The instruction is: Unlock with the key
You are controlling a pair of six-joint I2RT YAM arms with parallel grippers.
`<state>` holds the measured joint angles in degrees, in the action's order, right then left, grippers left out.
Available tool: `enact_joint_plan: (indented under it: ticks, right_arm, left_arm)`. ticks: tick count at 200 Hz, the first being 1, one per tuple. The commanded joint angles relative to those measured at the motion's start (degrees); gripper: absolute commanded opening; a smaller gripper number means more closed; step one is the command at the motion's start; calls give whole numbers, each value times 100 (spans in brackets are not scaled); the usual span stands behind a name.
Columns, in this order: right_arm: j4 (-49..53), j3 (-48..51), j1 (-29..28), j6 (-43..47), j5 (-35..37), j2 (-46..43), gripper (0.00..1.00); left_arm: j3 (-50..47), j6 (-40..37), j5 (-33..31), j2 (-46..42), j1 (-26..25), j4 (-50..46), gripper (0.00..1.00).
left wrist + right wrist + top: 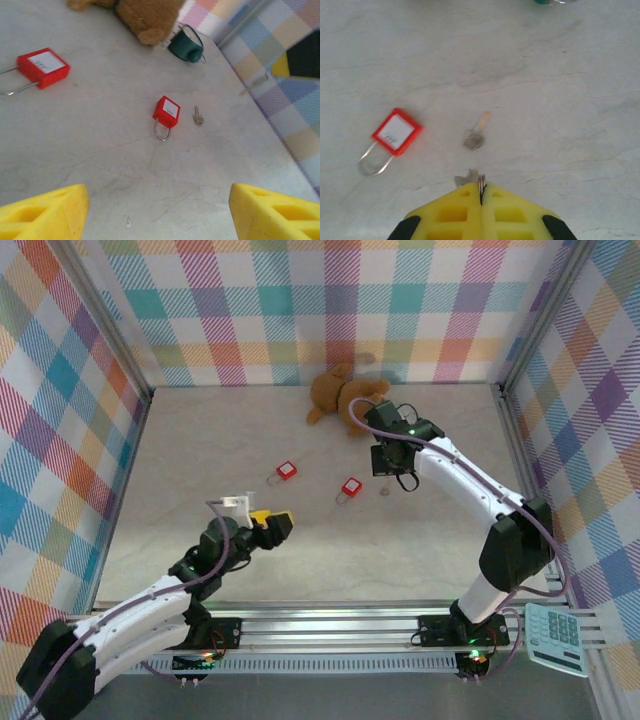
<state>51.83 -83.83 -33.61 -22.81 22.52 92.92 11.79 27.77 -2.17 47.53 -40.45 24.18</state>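
Note:
The tiny silvery key (pixel 475 136) lies flat on the pale table, just right of a small red padlock (pixel 396 131). In the left wrist view the key (pixel 198 116) and that padlock (pixel 166 111) lie side by side. From above, the key (pixel 385 491) is a faint speck. My right gripper (pixel 481 186) hovers short of the key, shut. A thin silvery sliver shows at its tip seam, and I cannot tell what it is. My left gripper (pixel 157 215) is open and holds nothing, well short of the padlock. From above, it (pixel 272 525) is at the near left.
A second red padlock (pixel 287 471) lies left of the first. A brown plush toy (pixel 340 392) sits at the back wall. A dark green object with a ring (pixel 186 46) lies beyond the key. Plaid walls enclose the table. A calculator (pixel 557 638) lies outside at the near right.

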Motion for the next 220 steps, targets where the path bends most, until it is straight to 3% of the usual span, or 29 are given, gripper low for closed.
enact_joint_plan:
  ticks: [1,29,60,155,220]
  right_arm:
    - [270,-214,-377,-218,-253,-172,0]
    - [267,-387,-845,-398,-459,-323,0]
    - [217,-560,-1315,-608,-765,-509,0]
    - [-386,-306,-1746,-1246,-1979,-1171,0]
    - [-644,-136,-1764,-1459,-2270,-1242,0]
  left_arm:
    - [-9,-1541,-506,656,-569,2432,74]
    - [306,-3244,-263,1822,-1142,3482,78]
    - [700,-3854,101,2583,-1185,4053,82]
    - [874,-3688,227,3361,-1177,5054,81]
    - [843,-3606,183,3394,-1181,5228,64]
